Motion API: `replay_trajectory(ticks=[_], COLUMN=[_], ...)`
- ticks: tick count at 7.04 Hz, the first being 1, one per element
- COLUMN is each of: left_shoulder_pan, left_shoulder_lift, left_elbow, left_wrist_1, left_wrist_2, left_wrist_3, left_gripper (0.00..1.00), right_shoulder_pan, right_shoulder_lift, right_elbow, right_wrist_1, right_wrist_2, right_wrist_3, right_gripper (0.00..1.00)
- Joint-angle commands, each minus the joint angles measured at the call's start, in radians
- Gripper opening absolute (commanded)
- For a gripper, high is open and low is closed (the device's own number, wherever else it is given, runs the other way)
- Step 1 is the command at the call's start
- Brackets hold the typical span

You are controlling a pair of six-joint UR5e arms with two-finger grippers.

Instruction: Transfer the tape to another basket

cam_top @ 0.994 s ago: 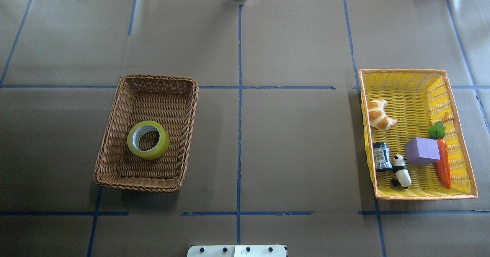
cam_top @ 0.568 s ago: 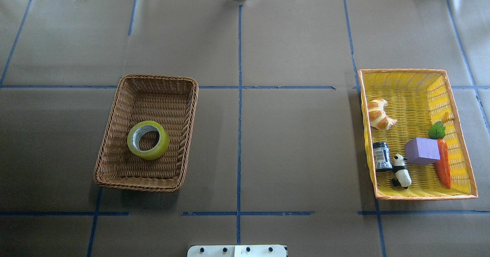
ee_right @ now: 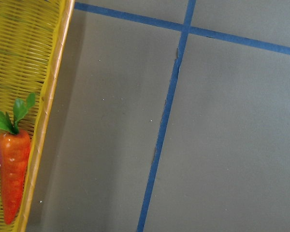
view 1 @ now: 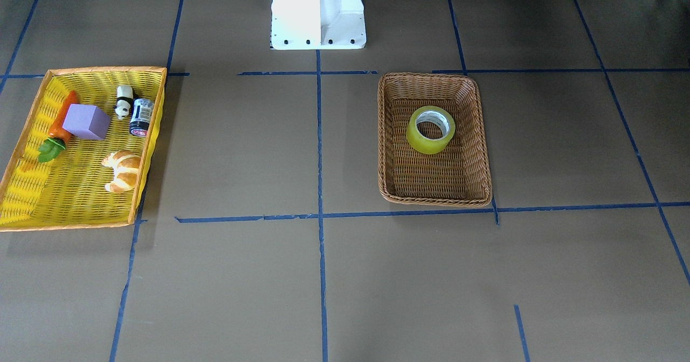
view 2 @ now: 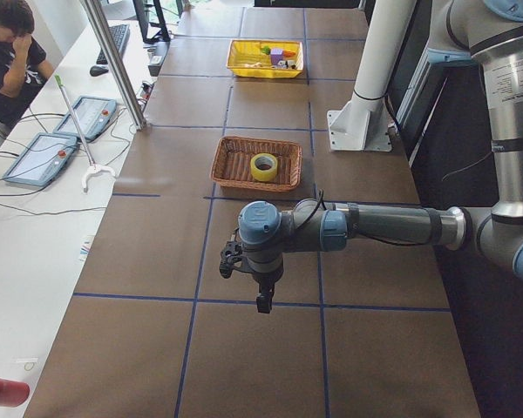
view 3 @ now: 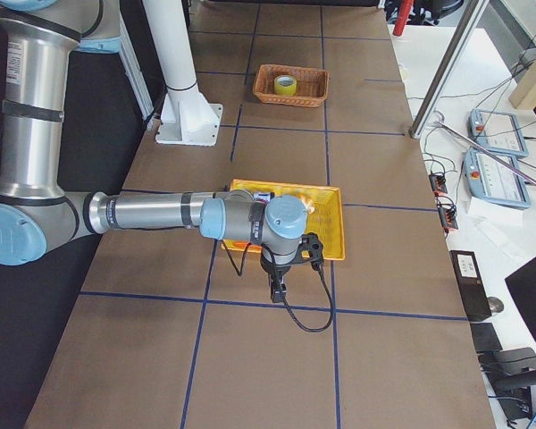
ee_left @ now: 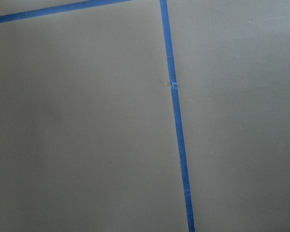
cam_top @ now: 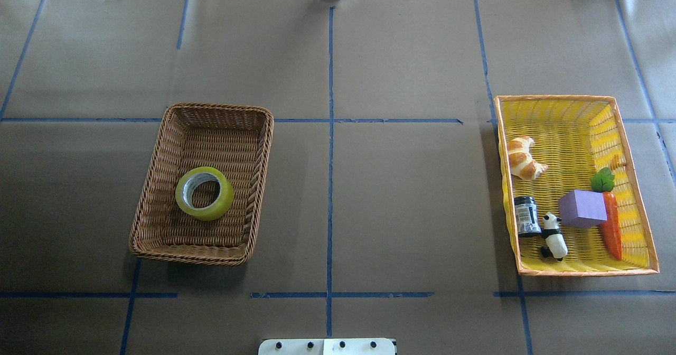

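Observation:
The tape (cam_top: 225,198), a yellow roll with a white-grey core, lies flat inside the brown wicker basket (cam_top: 149,180) on the table's left half. It also shows in the front view (view 1: 426,144) inside the basket (view 1: 381,136). My left gripper (view 2: 260,301) shows only in the left side view, hanging over bare table well short of the basket (view 2: 235,161). My right gripper (view 3: 277,293) shows only in the right side view, just outside the yellow tray. I cannot tell whether either is open or shut.
A yellow mesh tray (cam_top: 575,128) with an orange rim on the right holds a croissant (cam_top: 523,158), a purple block (cam_top: 582,208), a carrot (cam_top: 612,228), a panda figure (cam_top: 553,236) and a dark jar (cam_top: 526,216). The robot's white base (view 1: 318,12) stands at the near middle edge.

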Motion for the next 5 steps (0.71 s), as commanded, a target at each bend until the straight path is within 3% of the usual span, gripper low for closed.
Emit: replay_trajectory(ticks=[1, 5], left_shoulder_pan=[0.000, 0.000], left_shoulder_lift=[-0.001, 0.001], left_elbow=[0.000, -0.002], left_wrist_1=[-0.001, -0.001], left_wrist_2=[0.000, -0.002], left_wrist_3=[0.000, -0.002], left_gripper=[1.00, 1.00], right_shoulder_pan=[0.000, 0.000], right_shoulder_lift=[0.000, 0.000], right_elbow=[0.004, 0.010], right_wrist_1=[0.000, 0.000], right_wrist_2=[0.001, 0.003], right_wrist_3=[0.002, 0.002], right_gripper=[1.00, 1.00])
